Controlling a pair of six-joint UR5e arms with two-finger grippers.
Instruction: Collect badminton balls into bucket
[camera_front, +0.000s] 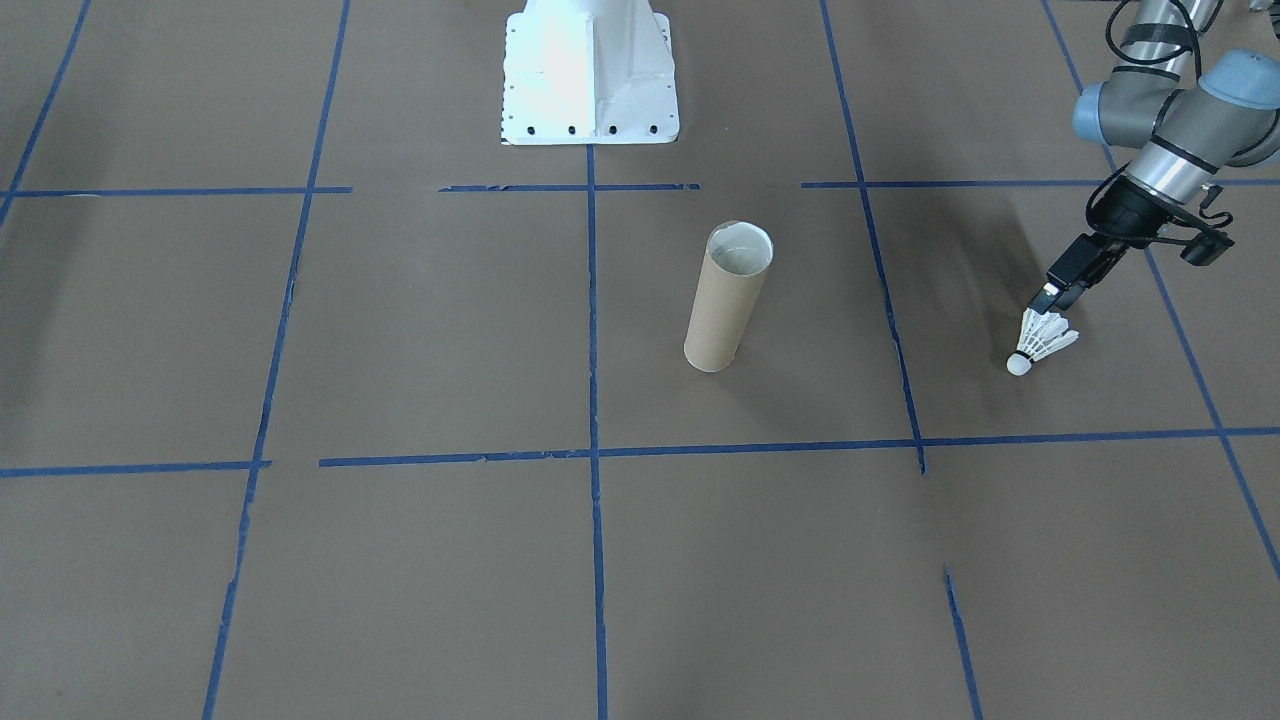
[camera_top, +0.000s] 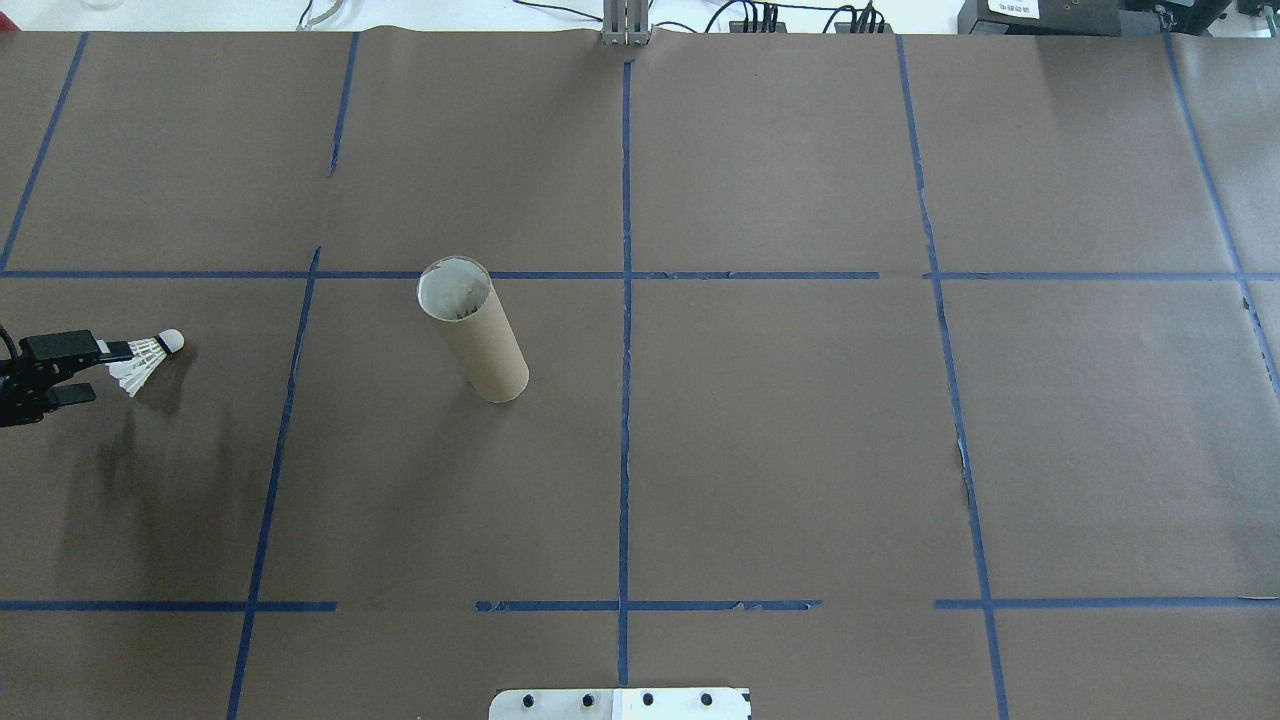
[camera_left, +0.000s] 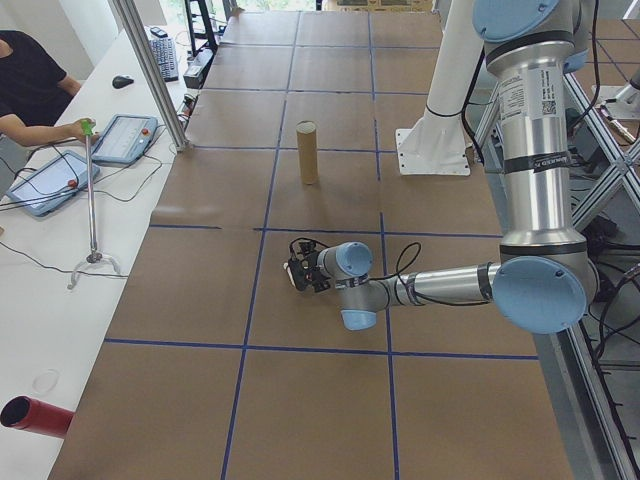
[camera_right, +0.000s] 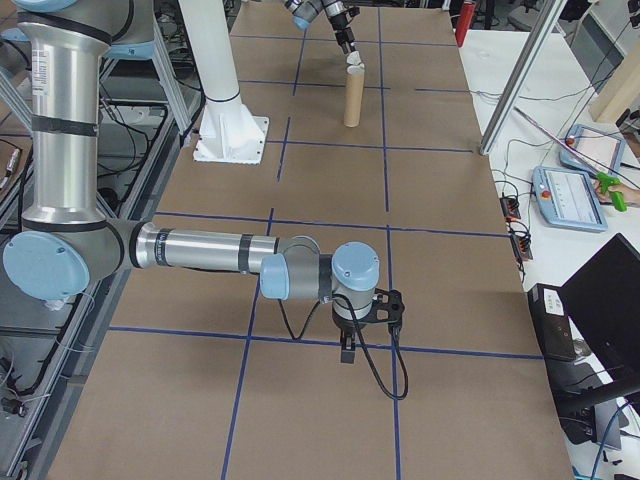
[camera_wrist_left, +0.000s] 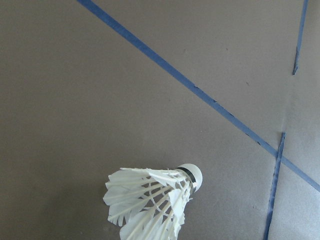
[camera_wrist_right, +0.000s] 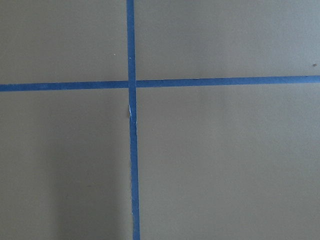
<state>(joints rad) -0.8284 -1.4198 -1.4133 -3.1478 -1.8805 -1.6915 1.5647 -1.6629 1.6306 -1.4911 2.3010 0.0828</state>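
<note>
Gripping shuttlecock feathers, left end effector half cropped overhead; right end effector's state untellable

The shuttlecock is white with a thin black band above its cork tip. The bucket is brown cardboard, whitish inside. The table is brown, crossed by a blue tape grid.

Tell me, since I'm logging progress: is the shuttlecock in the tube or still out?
Out. The shuttlecock is at the left gripper, well apart from the upright tube.
</note>
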